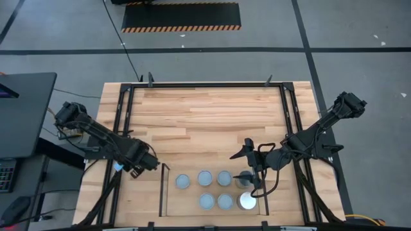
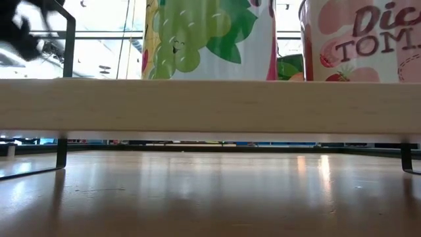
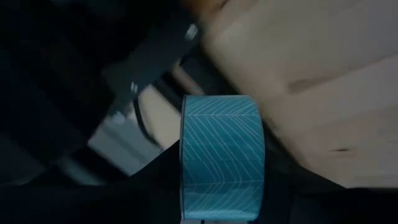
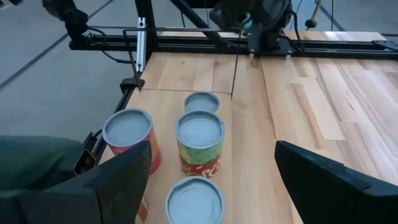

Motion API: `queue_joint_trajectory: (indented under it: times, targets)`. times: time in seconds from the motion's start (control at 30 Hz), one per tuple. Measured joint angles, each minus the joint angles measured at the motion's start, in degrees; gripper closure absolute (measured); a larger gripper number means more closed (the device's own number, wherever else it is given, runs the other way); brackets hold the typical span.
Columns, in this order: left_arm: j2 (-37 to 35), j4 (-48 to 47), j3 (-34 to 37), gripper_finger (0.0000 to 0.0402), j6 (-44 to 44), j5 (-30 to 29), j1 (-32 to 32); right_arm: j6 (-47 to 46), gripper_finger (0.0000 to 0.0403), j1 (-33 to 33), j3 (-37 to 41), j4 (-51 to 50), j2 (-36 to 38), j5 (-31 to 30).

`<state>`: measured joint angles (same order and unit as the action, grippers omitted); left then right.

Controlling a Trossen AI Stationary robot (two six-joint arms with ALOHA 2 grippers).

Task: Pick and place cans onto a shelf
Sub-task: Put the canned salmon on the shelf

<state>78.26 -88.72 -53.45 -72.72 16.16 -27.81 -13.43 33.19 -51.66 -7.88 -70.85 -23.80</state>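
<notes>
Silver-topped round cans (image 1: 214, 187), pale-wood shelf (image 1: 168, 199)

A black-and-yellow hazard-striped mat (image 1: 181, 17) lies on the grey floor beyond the wooden table (image 1: 205, 115).

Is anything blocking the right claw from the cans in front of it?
Nothing visible does: the right gripper hangs open directly over the cans on the shelf. The left gripper is in motion left of the shelf.
</notes>
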Motion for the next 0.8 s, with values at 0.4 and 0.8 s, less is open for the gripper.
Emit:
queue_joint_trajectory:
  times: [0.4,0.8]
  targets:
    - [0.89,1.13,-28.05,0.0255,-6.27,-10.44,-9.71,-0.41,0.0055,-0.37,0.00,0.17,0.00,-2.18]
    - [11.92,19.09,-47.05,0.0258,-0.66,-25.29,-18.87,-4.23,0.0055,3.44,0.00,0.11,0.00,-2.25]
